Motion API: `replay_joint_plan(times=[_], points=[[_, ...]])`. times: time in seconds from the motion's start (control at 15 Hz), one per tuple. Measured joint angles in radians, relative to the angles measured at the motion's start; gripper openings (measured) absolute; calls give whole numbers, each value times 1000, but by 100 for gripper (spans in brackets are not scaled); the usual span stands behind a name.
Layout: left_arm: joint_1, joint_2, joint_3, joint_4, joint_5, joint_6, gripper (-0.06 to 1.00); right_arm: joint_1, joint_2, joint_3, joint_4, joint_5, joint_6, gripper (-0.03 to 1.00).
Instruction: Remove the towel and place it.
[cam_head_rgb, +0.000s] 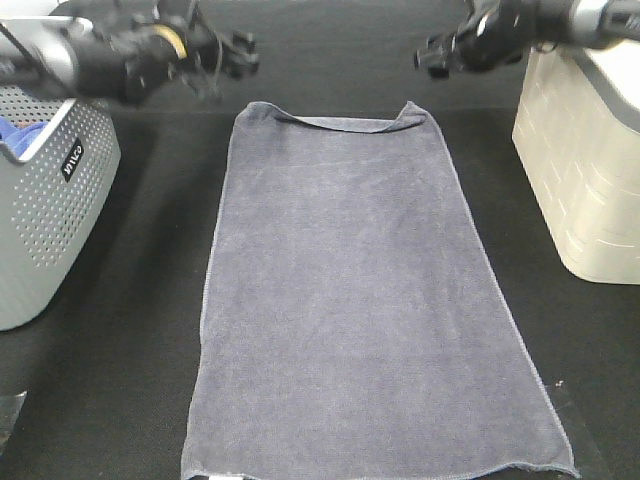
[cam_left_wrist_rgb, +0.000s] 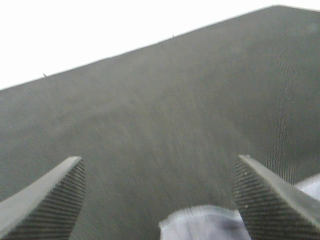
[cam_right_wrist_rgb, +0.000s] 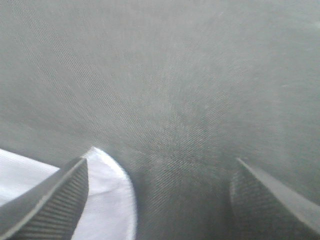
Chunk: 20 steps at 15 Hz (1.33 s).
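The slate grey-purple towel (cam_head_rgb: 350, 300) lies spread flat and lengthwise on the black table, its two far corners slightly folded up. My left gripper (cam_head_rgb: 243, 55) hovers just beyond the far left corner, open and empty; a pale bit of the towel (cam_left_wrist_rgb: 205, 225) shows between its fingers (cam_left_wrist_rgb: 50, 200) in the left wrist view. My right gripper (cam_head_rgb: 430, 55) hovers just beyond the far right corner, open and empty; a towel corner (cam_right_wrist_rgb: 107, 192) shows beside one finger (cam_right_wrist_rgb: 55, 200) in the right wrist view.
A grey perforated basket (cam_head_rgb: 45, 200) with a blue cloth bundle (cam_head_rgb: 20, 135) inside stands at the left. A beige bin (cam_head_rgb: 585, 160) stands at the right. The black table (cam_head_rgb: 120, 350) surrounds the towel.
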Motion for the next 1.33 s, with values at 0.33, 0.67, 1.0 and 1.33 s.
replay_joint_plan(times=[0.33,0.67,1.0,1.33], points=[[-36,-253,-1,-1,457,-5,74,-2,-219,0,209,321,-64,74],[-45,-522,-1,-32,1085,-5,74,-2,-414,0,381,825,-148,74],[-45,-720,18,-39,1447,-5,74,-2,-621,170,379,894,-154,74],[-45,-1074,450,-118,1452,-5,74,-2,-967,660,374,902,-155,74]])
